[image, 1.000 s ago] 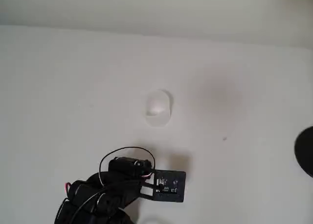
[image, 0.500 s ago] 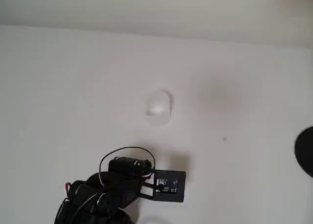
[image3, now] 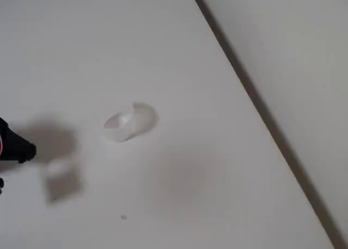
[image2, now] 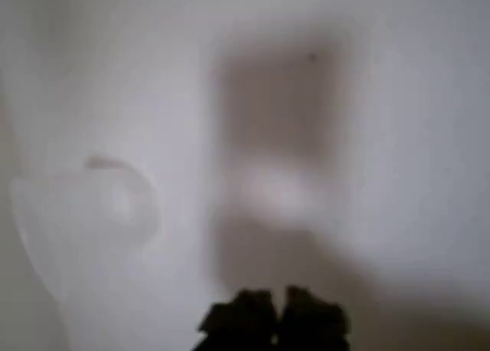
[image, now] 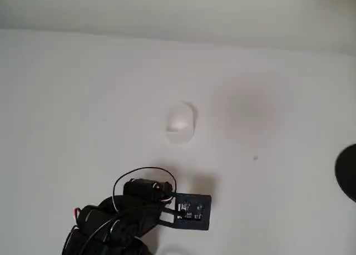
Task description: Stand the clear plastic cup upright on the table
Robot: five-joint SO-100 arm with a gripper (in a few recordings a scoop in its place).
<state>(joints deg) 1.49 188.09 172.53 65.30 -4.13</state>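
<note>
The clear plastic cup (image: pixel 180 123) stands upright near the middle of the white table (image: pixel 67 99), a faint whitish outline. In the fixed view the cup (image3: pixel 129 122) has its round rim facing up. In the blurred wrist view the cup (image2: pixel 84 221) is at the left, well off to the side of my gripper (image2: pixel 274 320). The gripper's two dark fingertips stand together at the bottom edge with nothing between them. From overhead, my arm (image: pixel 122 216) and its black board (image: pixel 192 211) sit at the bottom, a good gap below the cup.
The table's far edge meets a paler wall strip (image: pixel 178 10). A dark round object (image: pixel 347 171) cuts in at the right edge of the overhead view. A small dark speck (image: pixel 255 157) marks the table right of the cup.
</note>
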